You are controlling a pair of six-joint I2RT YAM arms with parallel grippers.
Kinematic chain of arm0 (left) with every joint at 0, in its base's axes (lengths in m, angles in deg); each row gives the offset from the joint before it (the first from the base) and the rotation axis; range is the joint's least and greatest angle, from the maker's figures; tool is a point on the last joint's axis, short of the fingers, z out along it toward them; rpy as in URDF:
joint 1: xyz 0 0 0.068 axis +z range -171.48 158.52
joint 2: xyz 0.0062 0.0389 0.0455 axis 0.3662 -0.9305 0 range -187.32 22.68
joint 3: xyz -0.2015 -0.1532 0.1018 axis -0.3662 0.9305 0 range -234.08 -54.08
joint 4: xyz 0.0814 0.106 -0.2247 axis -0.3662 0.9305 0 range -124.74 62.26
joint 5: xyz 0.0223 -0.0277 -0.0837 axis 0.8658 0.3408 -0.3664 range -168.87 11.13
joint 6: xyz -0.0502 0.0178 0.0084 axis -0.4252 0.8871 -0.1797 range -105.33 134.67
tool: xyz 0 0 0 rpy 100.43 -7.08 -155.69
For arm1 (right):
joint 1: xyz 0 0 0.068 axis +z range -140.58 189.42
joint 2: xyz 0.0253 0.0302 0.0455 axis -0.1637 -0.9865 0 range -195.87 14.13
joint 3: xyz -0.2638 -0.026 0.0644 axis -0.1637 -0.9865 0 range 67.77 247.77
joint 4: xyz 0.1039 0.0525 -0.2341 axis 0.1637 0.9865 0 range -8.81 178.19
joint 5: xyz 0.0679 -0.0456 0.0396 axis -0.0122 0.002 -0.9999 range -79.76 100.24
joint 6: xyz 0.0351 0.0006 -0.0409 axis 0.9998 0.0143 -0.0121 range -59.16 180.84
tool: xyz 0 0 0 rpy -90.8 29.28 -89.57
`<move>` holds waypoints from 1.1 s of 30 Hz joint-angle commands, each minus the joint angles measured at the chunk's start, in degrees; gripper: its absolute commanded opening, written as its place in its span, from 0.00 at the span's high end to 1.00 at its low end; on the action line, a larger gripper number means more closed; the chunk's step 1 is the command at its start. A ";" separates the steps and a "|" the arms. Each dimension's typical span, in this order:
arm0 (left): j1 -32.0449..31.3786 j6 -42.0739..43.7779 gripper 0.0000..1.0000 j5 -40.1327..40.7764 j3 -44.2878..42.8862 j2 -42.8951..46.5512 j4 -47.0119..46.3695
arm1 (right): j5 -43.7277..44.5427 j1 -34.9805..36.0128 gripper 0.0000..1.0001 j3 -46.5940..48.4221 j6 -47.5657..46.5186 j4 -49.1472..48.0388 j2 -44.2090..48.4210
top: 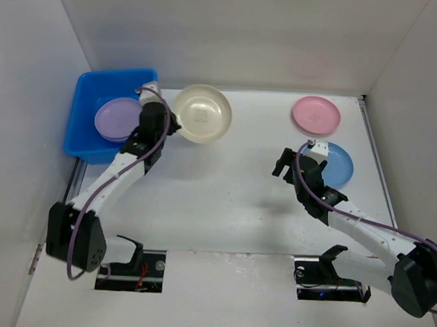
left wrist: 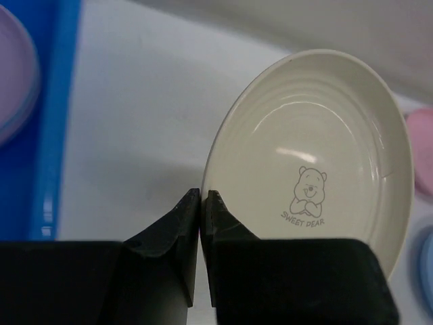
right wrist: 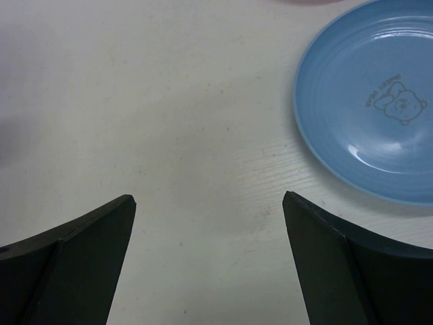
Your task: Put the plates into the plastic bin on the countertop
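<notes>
The left pincer (left wrist: 203, 198) is clamped together on the left rim of the cream plate (left wrist: 311, 128), thin edge between the pads. That is probably the only grip a shallow plate allows, since the rim is all that stands off the bench (top: 224, 200).

The bin (top: 85, 112) sits in the far left corner of the bench, just left of that pincer. A purple plate (top: 117, 118) already lies flat in it, and I cannot tell whether others lie beneath. The carry from here looks short: over the bin's right wall, then a drop onto the purple one.

The cream plate hangs near the far edge, just right of the bin. In the wrist view it looks tilted, so it seems to be off the surface, held at one side only. It is glossy and round, with faint rings stepping down to the middle. A small bear print (left wrist: 308, 191) sits over the words SWEET PEAR. A slick rim held at one point could slip or swing.

The right pincer (right wrist: 210, 227) hovers over bare bench right of centre, jaws wide apart and holding nothing. It seems to be waiting its turn beside the blue plate (right wrist: 379, 115), which lies flat towards the right edge with its own bear mark. The pink plate (top: 316, 115) lies beyond it, near the far right corner. Both have yet to go in.
</notes>
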 commanded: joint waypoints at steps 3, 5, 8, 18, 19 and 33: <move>12.88 -1.50 0.97 4.86 -3.12 11.28 8.00 | -0.91 0.96 0.04 1.84 -1.10 -4.77 -1.23; 18.41 -3.07 0.97 6.71 -2.34 12.86 8.80 | -1.70 1.04 0.04 2.10 -1.54 -5.21 -1.67; 26.59 -7.99 0.97 8.12 0.21 14.45 7.93 | -2.49 1.04 0.04 2.54 -2.15 -5.21 -2.55; 36.55 -14.86 0.97 7.86 0.84 4.19 1.60 | -5.48 1.04 0.04 2.63 -3.56 -5.21 -2.64; 36.64 -14.86 0.97 7.60 0.22 2.43 0.81 | -5.74 1.04 0.04 2.63 -3.47 -5.30 -2.73; 36.47 -13.46 0.95 8.04 -12.08 -19.46 -3.59 | -6.54 1.84 0.03 5.00 -4.61 -5.48 -5.97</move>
